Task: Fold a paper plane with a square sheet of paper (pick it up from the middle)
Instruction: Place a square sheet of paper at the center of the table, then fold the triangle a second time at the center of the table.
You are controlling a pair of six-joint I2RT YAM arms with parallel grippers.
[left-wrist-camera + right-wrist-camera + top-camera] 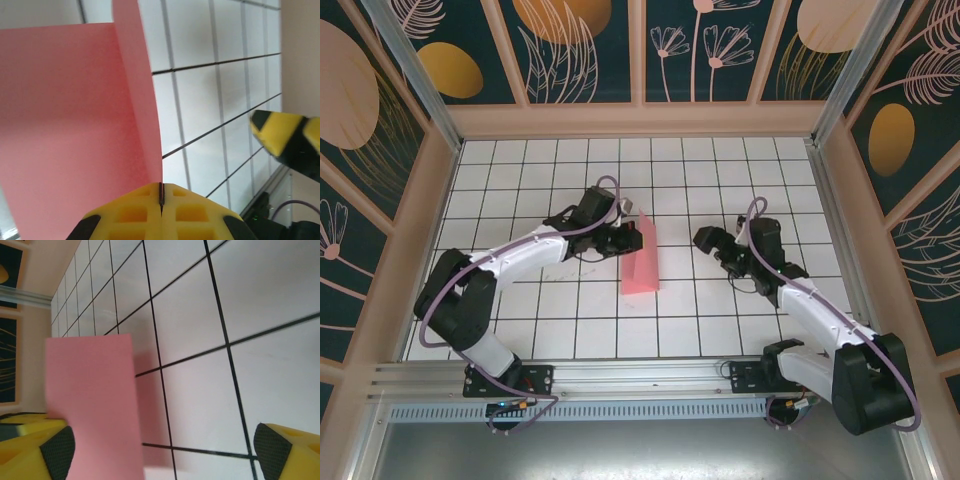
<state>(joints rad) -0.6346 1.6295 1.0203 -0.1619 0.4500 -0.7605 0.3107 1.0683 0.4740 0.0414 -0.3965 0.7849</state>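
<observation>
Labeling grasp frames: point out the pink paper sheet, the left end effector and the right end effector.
square sheet of paper (642,268): top external view, its flat lower part.
left end effector (161,194): left wrist view, seam of the shut fingers pinching the paper's edge.
right end effector (704,238): top external view, between its open fingertips.

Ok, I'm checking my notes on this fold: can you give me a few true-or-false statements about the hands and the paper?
1. The left hand is shut on the paper. True.
2. The right hand grips the paper too. False: it is open and apart from the paper, off to its right.
3. The paper lies flat on the table. False: one part rests on the tiles and another part stands up where the left hand pinches it.
4. The paper is near the middle of the table. True.
</observation>
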